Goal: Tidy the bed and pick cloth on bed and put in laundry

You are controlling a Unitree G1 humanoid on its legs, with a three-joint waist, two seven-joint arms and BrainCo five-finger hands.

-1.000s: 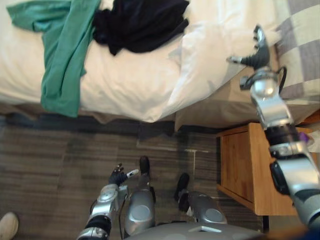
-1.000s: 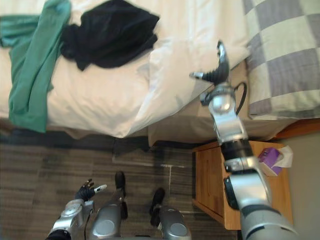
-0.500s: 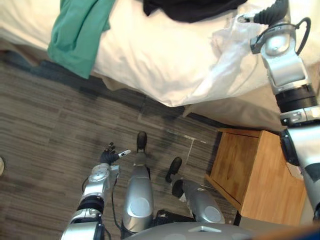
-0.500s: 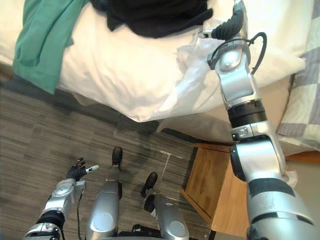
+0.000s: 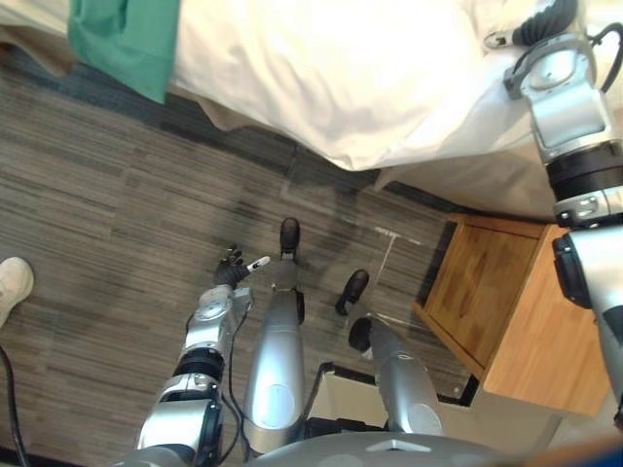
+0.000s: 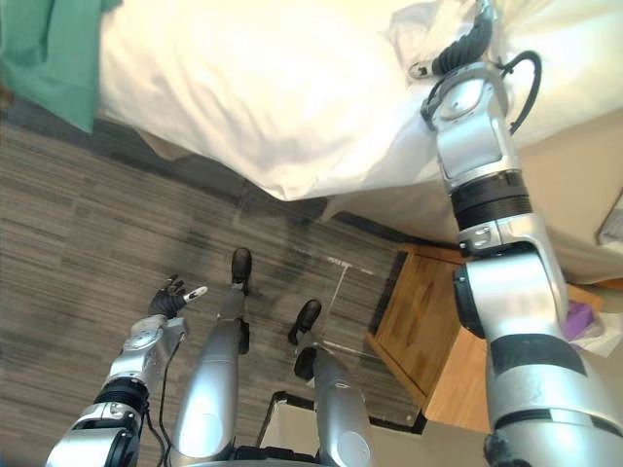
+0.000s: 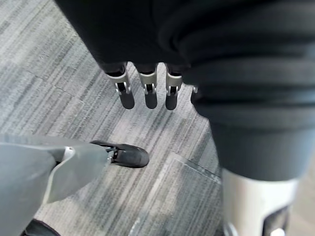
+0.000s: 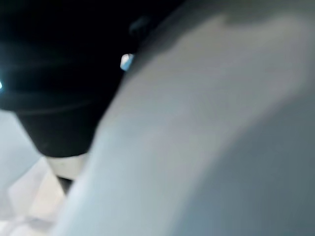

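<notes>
right robot hand point(image 6: 465, 46) reaching onto rumpled white duvet point(image 5: 321, 78) at 1 o'clock, grip can't tell; left robot hand point(image 5: 232, 268) dangling, uncurled; green fabric cloth point(image 5: 122, 34) at 11 o'clock not yet picked.

The green cloth point(image 5: 122, 39) hanging over the near edge of the bed point(image 6: 565, 185) is cut off by the picture's top edge, so its upper part goes unseen. The right hand point(image 6: 459, 47) sits against a bunched fold of the white duvet point(image 5: 321, 78) at that same edge, and its grip cannot be read. In its wrist view a pale surface point(image 8: 206, 123) lies blurred against the lens. A person's white shoe point(image 5: 12, 287) is cropped at the left. On the far corner of the nightstand point(image 6: 419, 331), a purple item point(image 6: 581, 319) is too small to name.
</notes>
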